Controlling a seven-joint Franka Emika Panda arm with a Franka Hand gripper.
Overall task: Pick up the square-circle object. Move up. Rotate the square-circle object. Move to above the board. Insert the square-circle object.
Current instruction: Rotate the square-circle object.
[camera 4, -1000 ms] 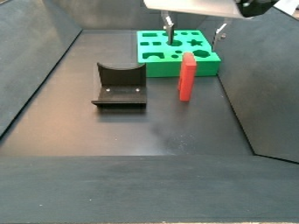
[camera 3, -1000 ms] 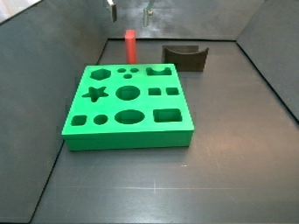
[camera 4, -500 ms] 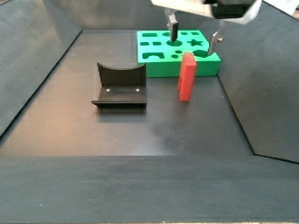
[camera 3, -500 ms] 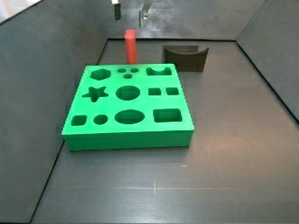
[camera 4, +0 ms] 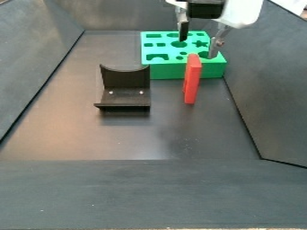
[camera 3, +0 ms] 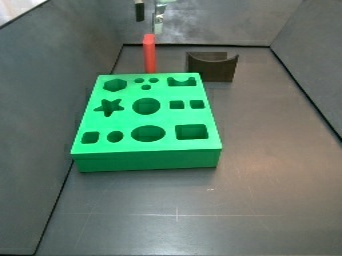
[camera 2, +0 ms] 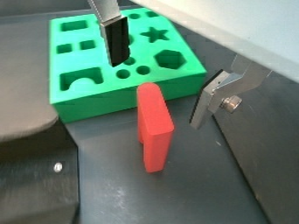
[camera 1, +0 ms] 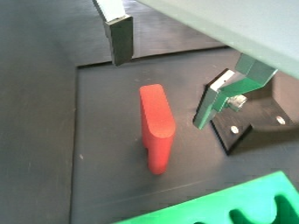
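Side views: gripper [camera 4: 199,30] hanging above upright square-circle object [camera 4: 191,79], fingers spread wide, gripping nothing. Wrist views alone showing fingers [camera 2: 115,39] flanking peg; board [camera 2: 82,52] behind.

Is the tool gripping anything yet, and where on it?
Nothing held. The tool hangs open above the upright red peg, its fingers clear of it.

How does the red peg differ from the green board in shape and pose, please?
The square-circle object is a slim red block standing upright; the board is a broad green slab lying flat. The peg is plain, the board full of cut-outs. Both rest on the dark floor; the open gripper hovers above the peg.
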